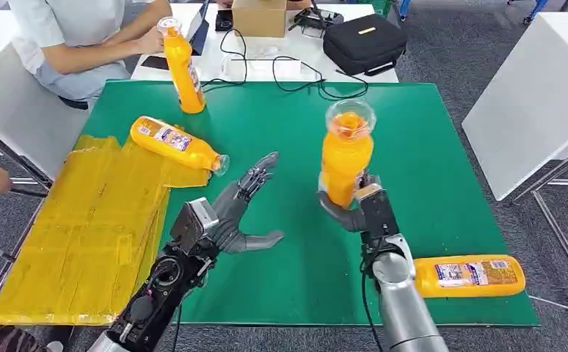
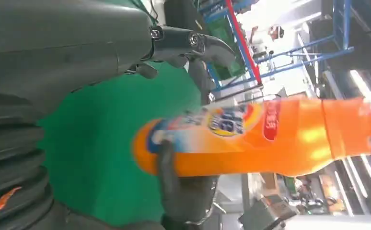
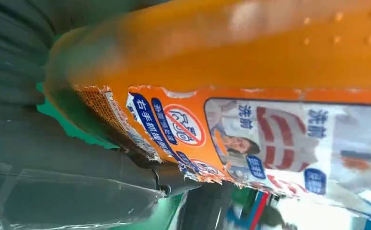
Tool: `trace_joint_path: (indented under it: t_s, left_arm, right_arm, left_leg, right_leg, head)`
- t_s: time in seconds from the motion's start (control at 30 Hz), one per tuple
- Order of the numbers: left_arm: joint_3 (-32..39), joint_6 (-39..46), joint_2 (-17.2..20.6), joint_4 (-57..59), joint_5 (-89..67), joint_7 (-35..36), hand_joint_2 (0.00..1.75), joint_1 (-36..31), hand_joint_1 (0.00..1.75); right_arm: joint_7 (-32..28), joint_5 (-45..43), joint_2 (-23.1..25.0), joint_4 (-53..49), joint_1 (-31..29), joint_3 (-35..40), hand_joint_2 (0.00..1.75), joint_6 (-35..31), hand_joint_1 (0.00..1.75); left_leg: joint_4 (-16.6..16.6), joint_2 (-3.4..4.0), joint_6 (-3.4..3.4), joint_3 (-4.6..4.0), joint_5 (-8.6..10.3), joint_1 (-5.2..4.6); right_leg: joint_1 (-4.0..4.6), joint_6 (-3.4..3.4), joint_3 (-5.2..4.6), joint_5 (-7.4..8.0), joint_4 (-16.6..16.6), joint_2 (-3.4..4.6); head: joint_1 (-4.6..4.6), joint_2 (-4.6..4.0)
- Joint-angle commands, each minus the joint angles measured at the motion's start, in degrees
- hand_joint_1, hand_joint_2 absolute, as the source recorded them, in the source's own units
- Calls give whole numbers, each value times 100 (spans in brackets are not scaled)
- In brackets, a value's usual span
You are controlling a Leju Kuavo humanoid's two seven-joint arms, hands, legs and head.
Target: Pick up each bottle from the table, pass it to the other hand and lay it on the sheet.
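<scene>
The right hand [image 1: 354,209] grasps an orange bottle [image 1: 346,158] around its lower body, holding it upright above the green mat [image 1: 281,132], long axis vertical, clear cap on top. In the right wrist view the printed label [image 3: 270,143] sits right against the fingers, though the picture is too blurred there to tell just how they wrap it.

Just across from that hand, toward the robot's left, the left hand [image 1: 244,213] is released and holds nothing: fingers stretched up and away, thumb out toward the held bottle, palm turned to it, with a gap between them. The left wrist view shows the same bottle [image 2: 265,136] just beyond the thumb [image 2: 193,43], gripped at its base by dark fingers [image 2: 167,167].

Behind the right hand, near the mat's close edge, a second bottle [image 1: 468,276] lies flat, long axis crosswise.

Beyond the left hand and out to its left, a third bottle [image 1: 175,143] lies on its side at the edge of the yellow sheet [image 1: 83,235], cap pointing toward the mat's middle.

Farthest off, at the far edge, a fourth bottle [image 1: 182,66] stands slightly tilted, a person's hand [image 1: 149,40] just behind it.
</scene>
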Motion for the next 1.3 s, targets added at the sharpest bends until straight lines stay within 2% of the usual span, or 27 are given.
trace_joint_path:
  t_s: [0.03,0.1,0.23,0.4,0.5,0.6,0.63,0.73,0.93,0.97,1.0,1.07,1.2,1.27,1.3]
  left_arm:
    - [-228,147,173,-10,-12,21,175,-156,0]
    - [-214,160,169,-9,-10,23,175,-170,0]
    - [-174,187,145,14,14,24,175,-176,0]
    - [27,249,132,91,126,-23,175,-118,0]
    - [74,233,142,102,176,-45,175,-116,0]
    - [114,203,154,158,272,-59,175,-169,0]
    - [133,193,149,154,310,-60,175,-165,0]
    - [178,185,127,130,397,-61,175,-141,0]
    - [455,357,-36,31,907,15,175,-26,0]
    - [524,425,-53,-12,1015,-9,175,41,45]
    - [556,434,-58,-25,1090,-26,175,73,175]
    - [619,400,-36,-54,1290,-50,175,138,175]
    - [615,401,-28,-59,1302,-50,175,136,175]
    - [615,401,-28,-59,1302,-50,175,136,175]
    - [615,401,-28,-59,1302,-50,175,136,175]
  right_arm:
    - [62,137,159,679,-389,1339,175,181,175]
    - [73,200,182,702,-395,1420,175,149,175]
    - [42,285,143,700,-399,1617,175,170,175]
    - [-42,642,106,674,-295,2281,175,98,175]
    - [-42,854,116,754,-333,2518,175,-44,175]
    - [-20,938,170,947,-423,2815,175,-119,175]
    - [-21,907,186,989,-431,2848,175,-109,175]
    - [-31,869,201,1047,-451,2912,175,-128,175]
    - [-20,727,157,968,-456,3018,175,-157,175]
    - [13,710,136,966,-436,3017,175,-192,175]
    - [19,705,123,971,-428,3019,175,-201,175]
    - [14,674,98,985,-412,3001,175,-242,175]
    - [11,667,91,976,-423,2990,175,-255,175]
    - [11,667,91,976,-423,2990,175,-255,175]
    - [11,667,91,976,-423,2990,175,-255,175]
  left_leg:
    - [-1,22,4,26,-12,3]
    - [-3,12,3,12,-5,1]
    - [-1,15,8,37,-15,2]
    - [-5,13,4,20,-7,0]
    - [-8,17,5,48,-18,1]
    - [-4,12,3,20,-8,3]
    - [-5,19,6,41,-16,1]
    - [-6,10,3,15,-5,1]
    - [-3,10,6,30,-13,3]
    - [-3,11,7,43,-18,3]
    - [-4,11,8,56,-23,3]
    - [-6,2,5,26,-9,2]
    - [-4,0,6,35,-14,3]
    - [-4,0,3,9,-2,2]
    - [-2,0,6,30,-12,3]
  right_leg:
    - [7,-15,20,-5,-3,13]
    - [4,-10,9,-3,-2,4]
    - [8,-20,36,-12,-4,1]
    - [3,-14,18,-5,-5,5]
    - [7,-24,45,-15,-7,3]
    - [6,-14,17,-5,-5,5]
    - [6,-21,37,-12,-5,6]
    - [3,-11,12,-3,-5,3]
    - [8,-19,30,-11,-5,-1]
    - [9,-24,43,-17,-5,-3]
    - [11,-28,56,-23,-6,-6]
    - [6,-16,27,-11,-7,-9]
    - [8,-19,35,-16,-6,-13]
    - [4,-10,8,-5,-5,-7]
    - [8,-18,31,-14,-5,-12]
  head:
    - [2,0]
    - [2,0]
    - [2,0]
    - [2,0]
    - [2,0]
    - [2,0]
    - [2,0]
    - [2,0]
    - [2,0]
    - [2,0]
    - [2,0]
    - [2,0]
    - [2,0]
    - [2,0]
    - [2,0]
